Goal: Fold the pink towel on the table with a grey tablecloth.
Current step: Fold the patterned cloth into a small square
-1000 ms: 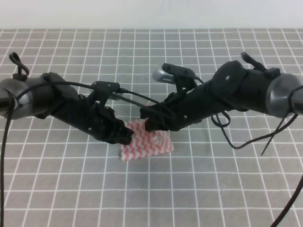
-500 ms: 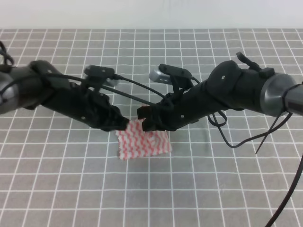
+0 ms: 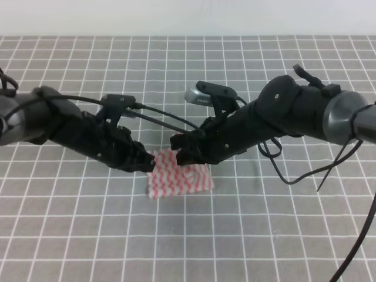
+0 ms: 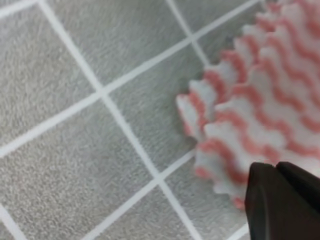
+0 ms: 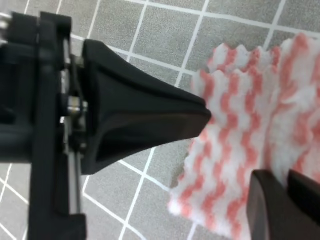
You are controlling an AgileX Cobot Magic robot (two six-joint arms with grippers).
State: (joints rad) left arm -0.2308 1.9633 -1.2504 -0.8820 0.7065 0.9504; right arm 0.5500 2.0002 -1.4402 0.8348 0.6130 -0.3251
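Grey tablecloth (image 3: 70, 235) underneath; pink towel (image 3: 179, 179) lowered flatter, left gripper (image 3: 148, 164) at nine o'clock, right gripper (image 3: 179, 154) at twelve, both pinched closed — fold landing, though what each pinches I cannot tell.

Both arms lean low toward the middle, tips close together. The left claw (image 3: 148, 164) and the right claw (image 3: 181, 154) each have their jaws pressed together.

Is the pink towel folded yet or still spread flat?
Folded at least once: the pink towel shows stacked jagged edge layers in the left wrist view, and it lies small on the grey tablecloth.
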